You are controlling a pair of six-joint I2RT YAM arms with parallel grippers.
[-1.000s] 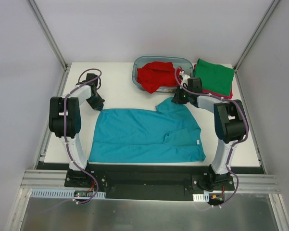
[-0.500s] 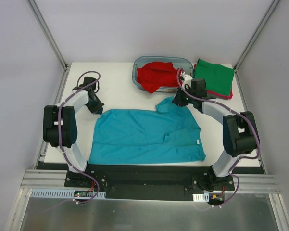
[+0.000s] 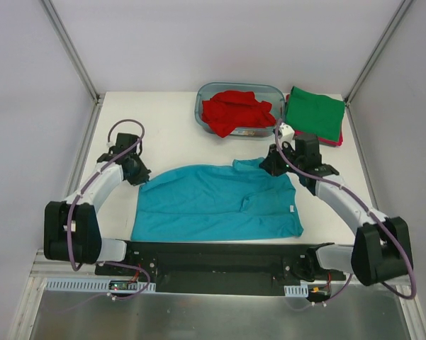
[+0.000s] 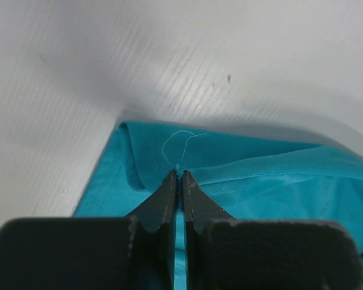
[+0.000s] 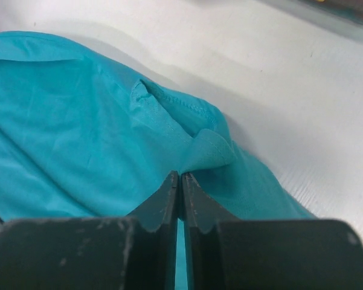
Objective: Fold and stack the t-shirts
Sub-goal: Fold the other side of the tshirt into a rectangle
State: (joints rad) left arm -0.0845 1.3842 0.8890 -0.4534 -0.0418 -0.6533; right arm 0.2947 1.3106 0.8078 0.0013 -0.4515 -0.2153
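Teal-blue t-shirt (image 3: 220,202) pinched tight in left claw (image 4: 180,179) and right claw (image 5: 180,179); left wrist alone shows loose thread (image 4: 187,132).

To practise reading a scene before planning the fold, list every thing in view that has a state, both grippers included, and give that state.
teal t-shirt: partly lifted, far edge pinched at both ends.
red t-shirt: crumpled in the tub.
green t-shirt: folded, on top of a stack.
magenta t-shirt: under the green one, only an edge showing.
plastic tub: upright, holding the red t-shirt.
left gripper: shut on the teal t-shirt.
right gripper: shut on the teal t-shirt.
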